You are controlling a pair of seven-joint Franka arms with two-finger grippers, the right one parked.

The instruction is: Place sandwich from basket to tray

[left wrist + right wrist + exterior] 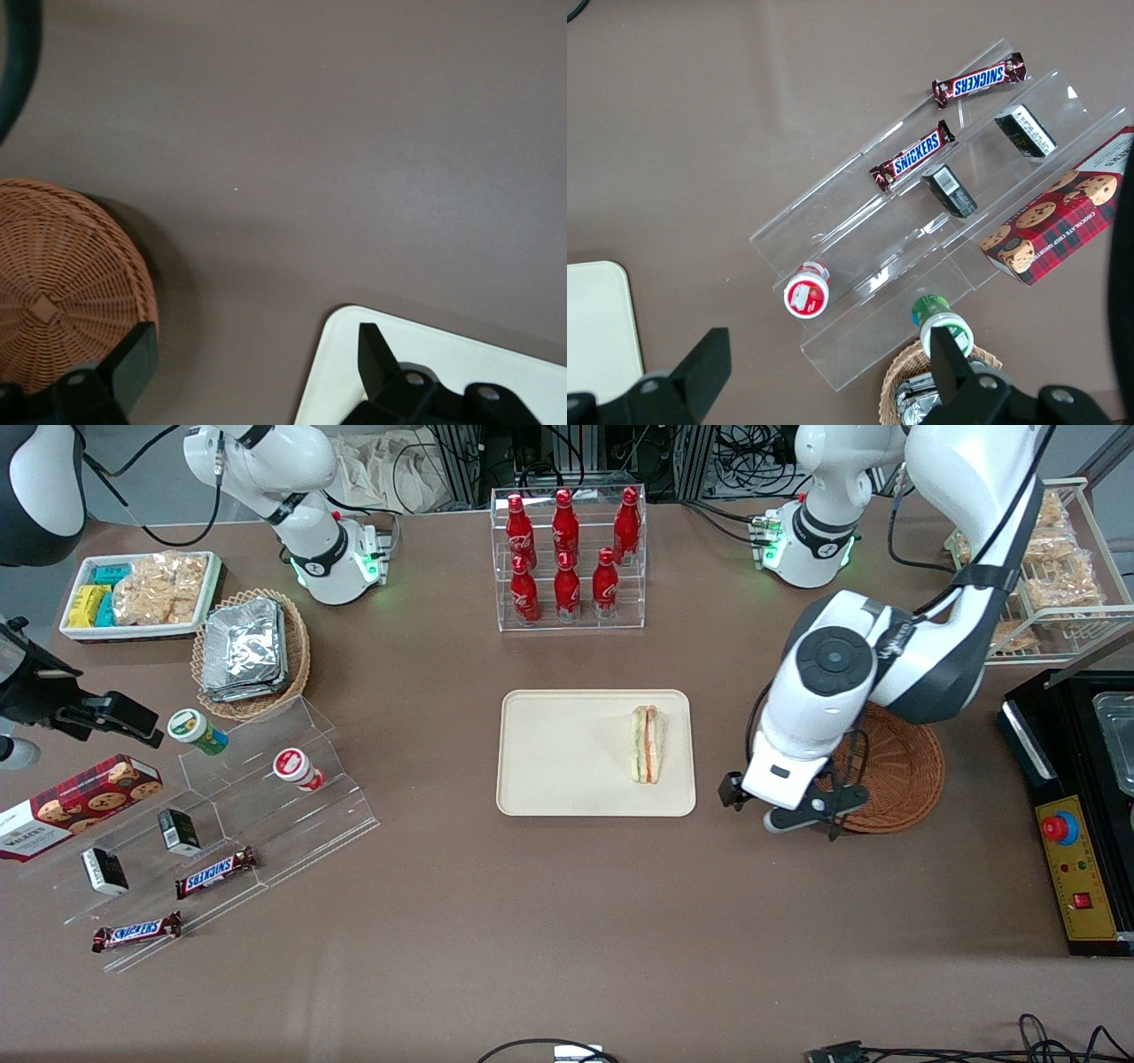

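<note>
The left arm held its gripper point(802, 808) high; it hung empty, fingers point(379, 354) apart, above bare table between the tray point(549, 753) and the basket point(895, 775). The sandwich point(646, 744) lay on the tray, at its 3 o'clock edge.

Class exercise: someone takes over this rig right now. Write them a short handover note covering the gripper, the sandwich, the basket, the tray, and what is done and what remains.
Gripper: open, empty, above the bare table between the tray and the basket.
Sandwich: lying on the tray, at its end toward the basket, free of the fingers.
Basket: nothing seen in its visible part; the arm covers some of it.
Done: sandwich moved from basket to tray and released.
Left: probably only pulling the arm clear.
</note>
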